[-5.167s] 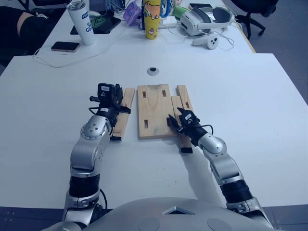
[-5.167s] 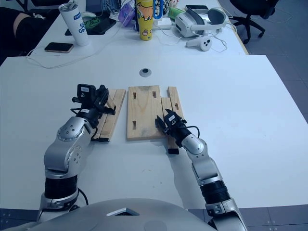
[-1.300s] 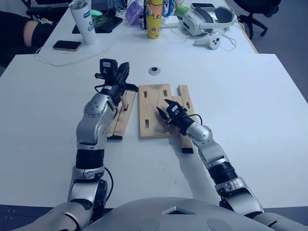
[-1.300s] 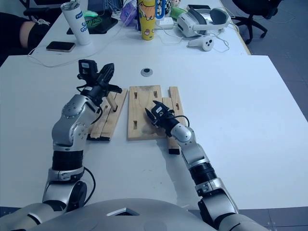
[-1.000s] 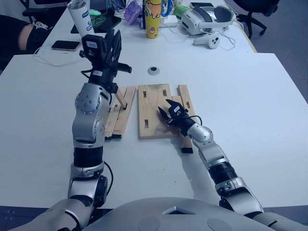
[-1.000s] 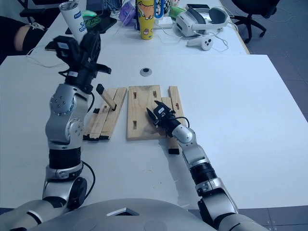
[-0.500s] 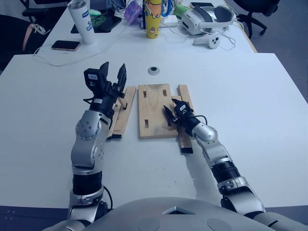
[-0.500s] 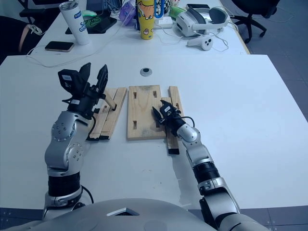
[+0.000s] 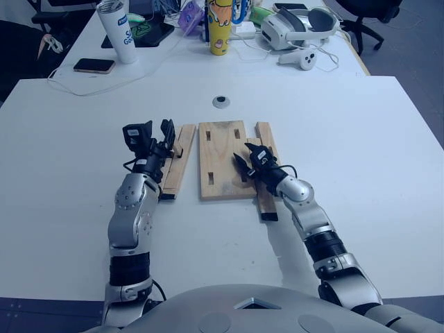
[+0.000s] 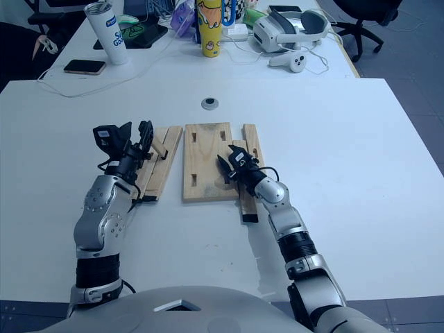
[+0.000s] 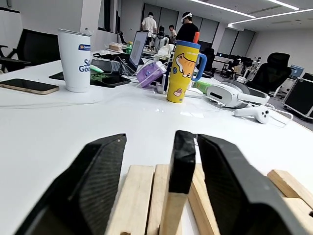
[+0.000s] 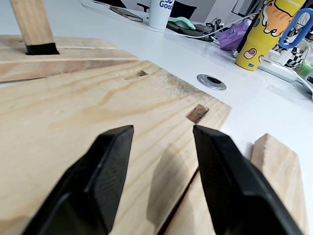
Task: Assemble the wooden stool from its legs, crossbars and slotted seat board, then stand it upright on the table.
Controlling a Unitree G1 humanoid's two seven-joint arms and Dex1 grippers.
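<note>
White table carries all the parts near its middle. Slotted seat board lies flat; I judge it stiff, light, and best held by an edge. Leg pieces lie just left of it, more wooden pieces just right. Right gripper hangs open over the board's right edge. Left gripper is open around the black-tipped end of a crossbar standing in a leg.

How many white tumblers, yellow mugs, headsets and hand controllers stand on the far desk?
White tumblers: 1
Yellow mugs: 1
Headsets: 1
Hand controllers: 1
Total: 4
</note>
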